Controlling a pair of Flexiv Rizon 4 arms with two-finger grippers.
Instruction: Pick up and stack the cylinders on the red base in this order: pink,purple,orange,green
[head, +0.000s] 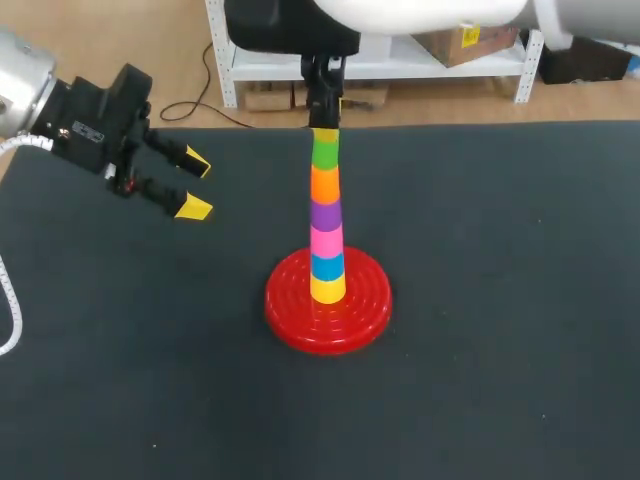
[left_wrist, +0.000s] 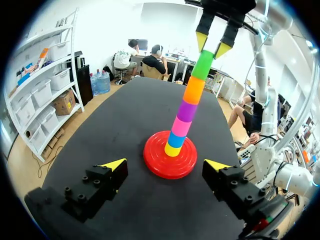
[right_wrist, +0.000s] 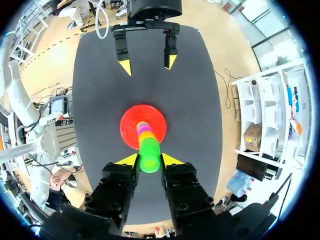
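Observation:
On the red base (head: 290, 320) stands a tower, from the bottom up: yellow, blue, pink (head: 326, 241), purple (head: 325, 213), orange (head: 324, 183), then the green cylinder (head: 325, 150) on top. My right gripper (head: 325, 118) hangs straight above the tower, its yellow tips pressed to both sides of the green cylinder's (right_wrist: 149, 156) top end. In the left wrist view the right gripper (left_wrist: 212, 46) caps the leaning-looking tower. My left gripper (head: 190, 185) hovers open and empty at the table's left, apart from the tower, facing the base (left_wrist: 155, 165).
The black table (head: 500, 300) carries only the base and tower. Bare cloth lies on every side of the base, and my left arm hangs over the far left corner.

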